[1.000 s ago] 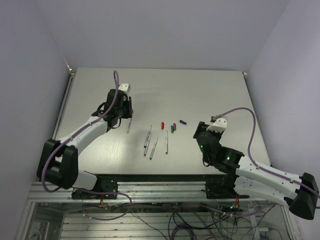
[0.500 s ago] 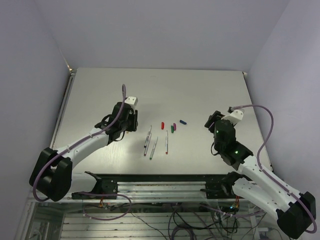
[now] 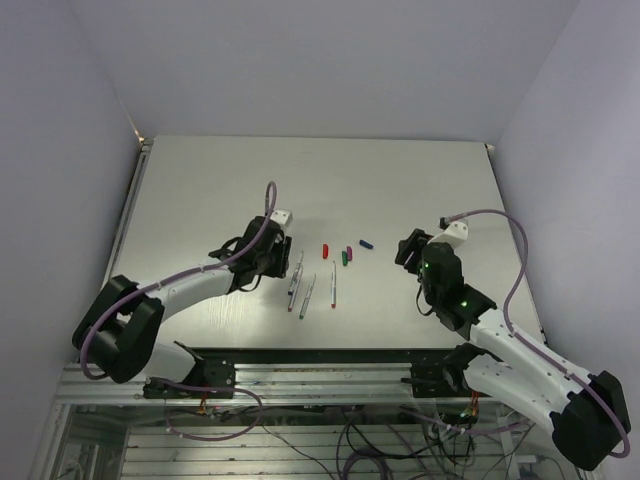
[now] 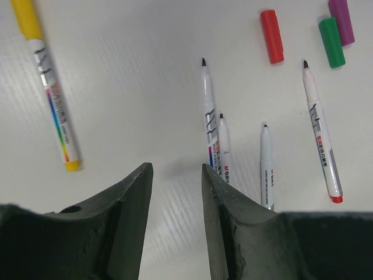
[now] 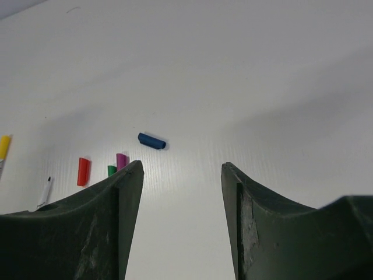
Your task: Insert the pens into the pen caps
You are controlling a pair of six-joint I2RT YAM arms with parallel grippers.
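Four uncapped silver-grey pens (image 4: 208, 111) lie side by side on the table, seen in the top view (image 3: 296, 272) as well. A fifth pen (image 4: 49, 87) wears a yellow cap and lies to their left. Red cap (image 4: 271, 36), green cap (image 4: 331, 42) and purple cap (image 4: 341, 20) lie beyond the pens. The blue cap (image 5: 151, 140) lies apart to the right. My left gripper (image 4: 175, 169) is open and empty, just left of the pens' far ends. My right gripper (image 5: 182, 166) is open and empty, right of the blue cap (image 3: 366, 243).
The white table (image 3: 400, 190) runs between the grey walls. The caps (image 3: 344, 256) cluster mid-table between the two grippers. A metal rail (image 3: 330, 355) runs along the near edge.
My left gripper has moved right, away from the yellow-capped pen toward the uncapped pens. My right gripper rose, swung right, then came slightly back left toward the blue cap.
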